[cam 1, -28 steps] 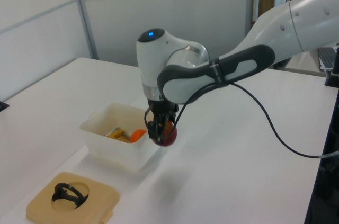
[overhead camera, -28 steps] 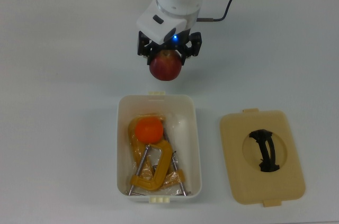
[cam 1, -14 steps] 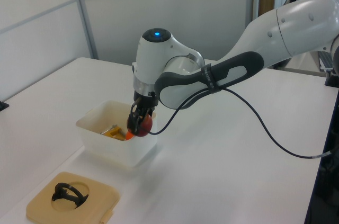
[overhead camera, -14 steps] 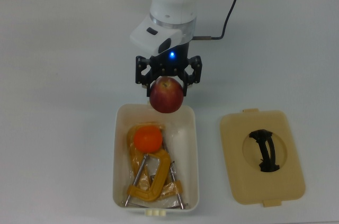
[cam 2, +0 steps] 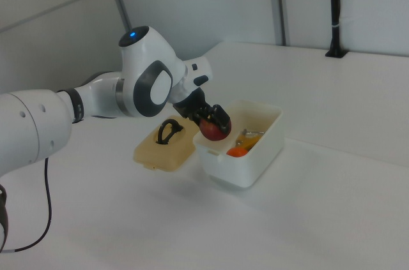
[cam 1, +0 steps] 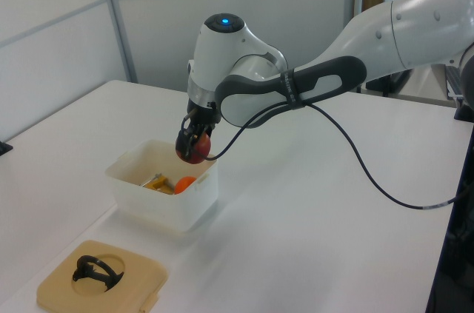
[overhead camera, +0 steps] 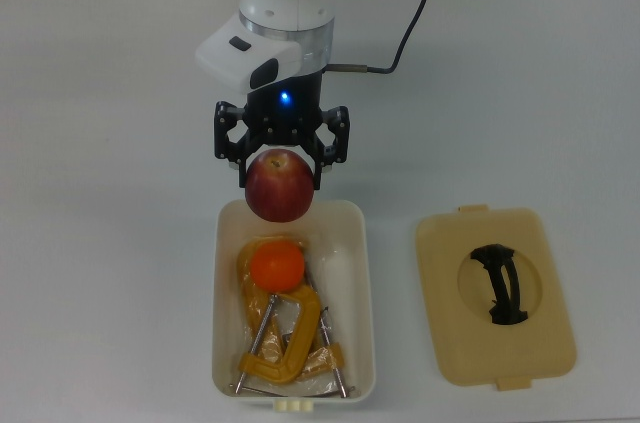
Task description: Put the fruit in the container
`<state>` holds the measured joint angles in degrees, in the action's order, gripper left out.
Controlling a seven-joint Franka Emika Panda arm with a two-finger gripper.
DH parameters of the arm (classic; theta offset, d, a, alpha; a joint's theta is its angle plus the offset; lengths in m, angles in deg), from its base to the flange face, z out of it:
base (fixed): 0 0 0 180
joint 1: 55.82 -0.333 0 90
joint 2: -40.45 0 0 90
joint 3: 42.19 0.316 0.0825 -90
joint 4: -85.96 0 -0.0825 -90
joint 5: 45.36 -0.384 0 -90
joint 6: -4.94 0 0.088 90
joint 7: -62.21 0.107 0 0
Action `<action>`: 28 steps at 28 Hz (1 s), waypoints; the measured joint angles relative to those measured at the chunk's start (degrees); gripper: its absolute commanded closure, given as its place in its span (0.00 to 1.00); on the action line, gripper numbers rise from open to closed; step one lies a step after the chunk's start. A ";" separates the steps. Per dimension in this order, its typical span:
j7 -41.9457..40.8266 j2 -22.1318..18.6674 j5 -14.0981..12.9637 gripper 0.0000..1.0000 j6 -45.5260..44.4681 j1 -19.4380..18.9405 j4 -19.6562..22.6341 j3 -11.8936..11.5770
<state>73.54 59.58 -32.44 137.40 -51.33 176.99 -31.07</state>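
Apple (overhead camera: 279, 186) clamped in gripper (overhead camera: 280, 169), hiding container (overhead camera: 363, 288) rim

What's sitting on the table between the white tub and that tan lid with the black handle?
Nothing. The top view shows only bare table between the tub and the lid.

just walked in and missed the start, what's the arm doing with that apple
The gripper holds the red apple in the air above the near-arm end of the white container. The orange already lies inside, on some yellow clamps. The tan lid lies on the table beside the container, at the top view's right.
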 measured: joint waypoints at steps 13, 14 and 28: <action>1.56 3.12 0.00 0.00 3.95 -0.24 -0.85 0.01; 1.92 3.03 0.00 0.00 3.95 -0.24 -1.04 0.00; 3.40 -6.04 -2.52 0.00 -23.89 -0.18 -2.79 0.01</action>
<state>76.95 53.54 -34.96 113.51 -51.51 174.20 -31.06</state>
